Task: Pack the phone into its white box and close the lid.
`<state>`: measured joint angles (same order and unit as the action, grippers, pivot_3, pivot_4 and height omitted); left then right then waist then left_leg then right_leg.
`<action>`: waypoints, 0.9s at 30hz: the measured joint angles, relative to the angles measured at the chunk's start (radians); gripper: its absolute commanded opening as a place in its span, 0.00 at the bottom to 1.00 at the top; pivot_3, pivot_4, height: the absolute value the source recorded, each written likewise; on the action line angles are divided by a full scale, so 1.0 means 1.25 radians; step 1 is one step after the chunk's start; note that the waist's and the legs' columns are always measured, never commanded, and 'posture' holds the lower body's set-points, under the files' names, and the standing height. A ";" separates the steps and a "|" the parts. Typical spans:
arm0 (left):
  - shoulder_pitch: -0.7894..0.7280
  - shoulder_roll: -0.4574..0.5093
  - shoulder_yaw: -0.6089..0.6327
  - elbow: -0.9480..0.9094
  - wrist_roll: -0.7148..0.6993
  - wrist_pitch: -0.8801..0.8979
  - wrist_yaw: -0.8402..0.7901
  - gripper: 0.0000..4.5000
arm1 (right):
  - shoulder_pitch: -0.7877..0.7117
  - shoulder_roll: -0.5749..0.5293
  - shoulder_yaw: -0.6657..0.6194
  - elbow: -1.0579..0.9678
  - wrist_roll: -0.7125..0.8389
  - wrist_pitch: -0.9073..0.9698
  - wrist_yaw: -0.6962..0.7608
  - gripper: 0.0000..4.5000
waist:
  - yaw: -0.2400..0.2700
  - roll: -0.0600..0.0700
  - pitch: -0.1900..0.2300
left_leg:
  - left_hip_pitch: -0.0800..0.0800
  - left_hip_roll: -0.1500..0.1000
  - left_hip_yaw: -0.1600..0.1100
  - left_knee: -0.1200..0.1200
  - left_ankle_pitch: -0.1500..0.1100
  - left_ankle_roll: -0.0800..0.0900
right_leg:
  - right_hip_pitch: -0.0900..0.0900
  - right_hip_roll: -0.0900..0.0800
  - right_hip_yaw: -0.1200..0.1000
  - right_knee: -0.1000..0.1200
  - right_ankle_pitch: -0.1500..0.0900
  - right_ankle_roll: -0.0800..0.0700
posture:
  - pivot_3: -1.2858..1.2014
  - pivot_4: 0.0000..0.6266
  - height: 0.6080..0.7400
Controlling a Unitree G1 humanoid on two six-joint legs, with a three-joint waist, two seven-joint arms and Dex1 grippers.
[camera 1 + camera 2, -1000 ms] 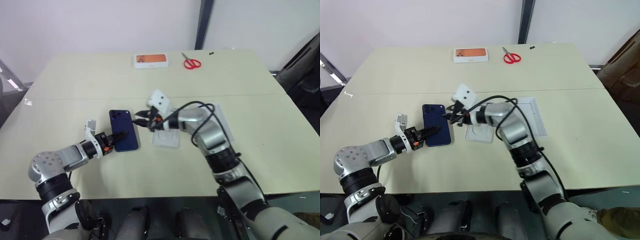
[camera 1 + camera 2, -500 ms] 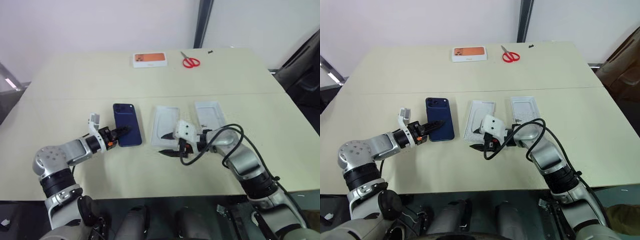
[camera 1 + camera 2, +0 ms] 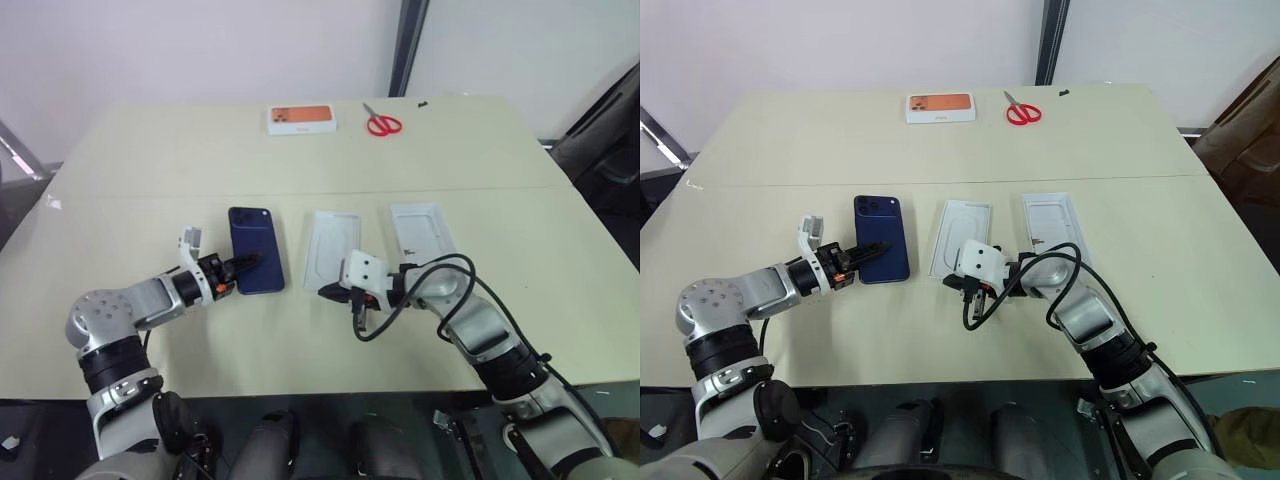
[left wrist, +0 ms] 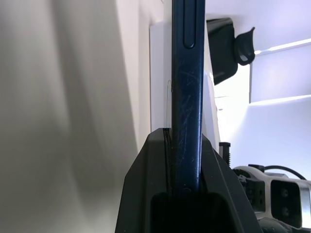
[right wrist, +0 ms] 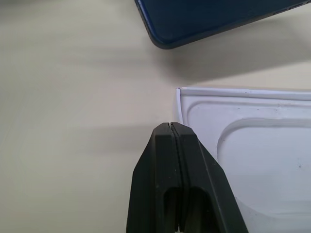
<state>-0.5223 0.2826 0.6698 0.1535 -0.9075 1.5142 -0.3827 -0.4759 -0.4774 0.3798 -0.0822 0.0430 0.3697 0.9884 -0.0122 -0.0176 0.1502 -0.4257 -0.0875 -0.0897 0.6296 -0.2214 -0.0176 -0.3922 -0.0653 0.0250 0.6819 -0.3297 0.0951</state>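
Left claw (image 3: 237, 268): clamping the left side of the phone (image 3: 254, 262), likely to carry it across.
Phone: held above the bench (image 3: 180, 160), just left of the white box (image 3: 331, 249).
Right claw (image 5: 173, 127): pinching fully together on nothing, tips hovering at the box's near corner, perhaps to steady it.
White box: sitting open and empty between the phone and a second white tray (image 3: 422, 230), probably the lid.
Far edge: orange-pictured box (image 3: 301, 119) and scissors (image 3: 381, 124) lying well apart from the work.
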 measured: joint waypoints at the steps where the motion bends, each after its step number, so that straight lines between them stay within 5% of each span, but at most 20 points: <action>1: 0.002 0.003 -0.001 0.002 0.000 -0.002 -0.005 0.00 | 0.001 0.000 0.000 -0.001 0.004 0.001 0.004 0.00 | 0.000 0.000 0.000 | 0.000 0.000 0.000 0.000 0.000 0.000 | 0.000 0.000 0.000 0.000 0.000 0.000 | 0.52 0.24 0.95; 4: 0.007 0.010 -0.009 0.006 0.000 -0.009 -0.017 0.00 | 0.005 0.003 -0.007 -0.022 0.048 0.030 0.024 0.19 | 0.000 0.000 0.000 | 0.000 0.000 0.000 0.000 0.000 0.000 | 0.000 0.000 0.000 0.000 0.000 0.000 | 0.52 0.24 0.95; 8: 0.007 0.010 -0.018 0.012 -0.004 -0.010 -0.023 0.00 | 0.004 0.010 -0.019 -0.046 0.067 0.030 0.019 0.62 | 0.000 0.000 0.000 | 0.000 0.000 0.000 0.000 0.000 0.000 | 0.000 0.000 0.000 0.000 0.000 0.000 | 0.52 0.24 0.95; 24: 0.007 0.008 -0.030 0.018 -0.016 -0.011 -0.022 0.00 | -0.005 0.000 0.006 0.047 -0.030 -0.042 -0.016 0.62 | 0.000 0.000 0.000 | 0.000 0.000 0.000 0.000 0.000 0.000 | 0.000 0.000 0.000 0.000 0.000 0.000 | 0.52 0.24 0.95; 27: 0.007 0.001 -0.030 0.012 -0.016 -0.011 -0.013 0.00 | -0.004 0.003 0.005 0.047 -0.030 -0.042 -0.014 0.33 | 0.000 0.000 0.000 | 0.000 0.000 0.000 0.000 0.000 0.000 | 0.000 0.000 0.000 0.000 0.000 0.000 | 0.52 0.24 0.95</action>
<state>-0.5137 0.2841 0.6317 0.1681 -0.9279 1.5005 -0.3995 -0.4815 -0.4739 0.3859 -0.0228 0.0058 0.3176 0.9705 -0.0126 -0.0178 0.1504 -0.4257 -0.0875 -0.0897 0.6299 -0.2213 -0.0176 -0.3922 -0.0653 0.0251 0.6820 -0.3297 0.0951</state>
